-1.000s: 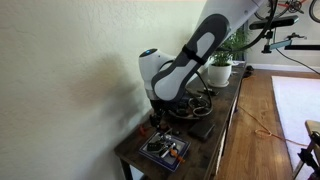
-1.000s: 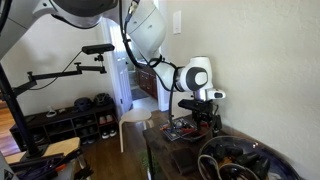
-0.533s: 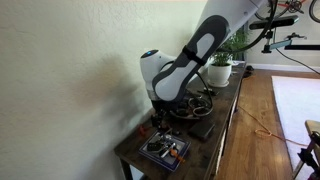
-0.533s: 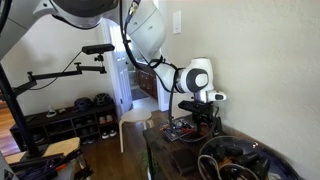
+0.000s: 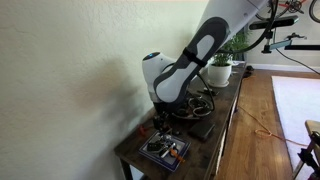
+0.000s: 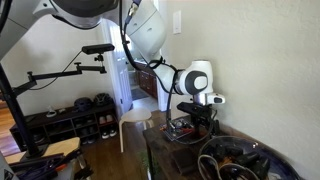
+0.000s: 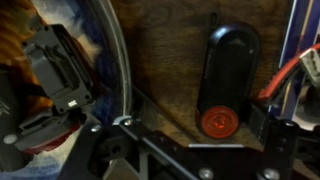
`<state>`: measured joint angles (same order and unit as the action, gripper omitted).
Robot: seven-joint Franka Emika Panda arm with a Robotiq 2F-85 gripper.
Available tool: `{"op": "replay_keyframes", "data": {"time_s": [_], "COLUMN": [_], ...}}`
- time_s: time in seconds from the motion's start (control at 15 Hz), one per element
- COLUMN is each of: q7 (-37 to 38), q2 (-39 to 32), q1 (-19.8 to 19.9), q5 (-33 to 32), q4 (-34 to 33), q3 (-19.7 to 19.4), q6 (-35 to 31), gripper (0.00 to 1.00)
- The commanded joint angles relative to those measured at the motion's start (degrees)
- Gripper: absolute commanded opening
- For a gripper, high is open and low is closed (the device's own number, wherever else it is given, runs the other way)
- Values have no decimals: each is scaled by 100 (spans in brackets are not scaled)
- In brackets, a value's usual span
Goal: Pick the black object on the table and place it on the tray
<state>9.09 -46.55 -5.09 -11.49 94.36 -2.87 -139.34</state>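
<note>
In the wrist view the black oblong object [image 7: 228,70], with a round red button at its near end, lies on the brown wooden table. The gripper [image 7: 180,75] is open and hangs low over it. The object lies between the fingers, nearer the right one [image 7: 300,55]. The left finger [image 7: 55,68] is over the patterned tray [image 7: 121,50], whose rim curves just left of the object. In both exterior views the gripper [image 5: 164,122] [image 6: 196,121] points down by the tray [image 5: 165,152] [image 6: 178,133]. The object is hidden there.
A narrow dark table [image 5: 215,150] stands against the wall. A dark flat item [image 5: 203,130] and the round patterned tray of black gadgets lie behind the arm. A potted plant [image 5: 221,62] stands at the far end. Red cable [image 7: 285,80] lies right of the object.
The arm has shifted very slightly over the same spot. The gripper stays open and nothing was taken hold of.
</note>
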Motion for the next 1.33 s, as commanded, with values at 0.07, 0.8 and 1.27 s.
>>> {"op": "replay_keyframes", "data": {"time_s": [0.07, 0.8, 1.27], "q7": [-2, -86, -71], "q2": [332, 562, 1206], "q1": [43, 159, 102], "q5": [294, 764, 658], "q4": [435, 744, 1170], "q3": [9, 56, -18], "q6": [28, -65, -299], "gripper": [72, 19, 19]}}
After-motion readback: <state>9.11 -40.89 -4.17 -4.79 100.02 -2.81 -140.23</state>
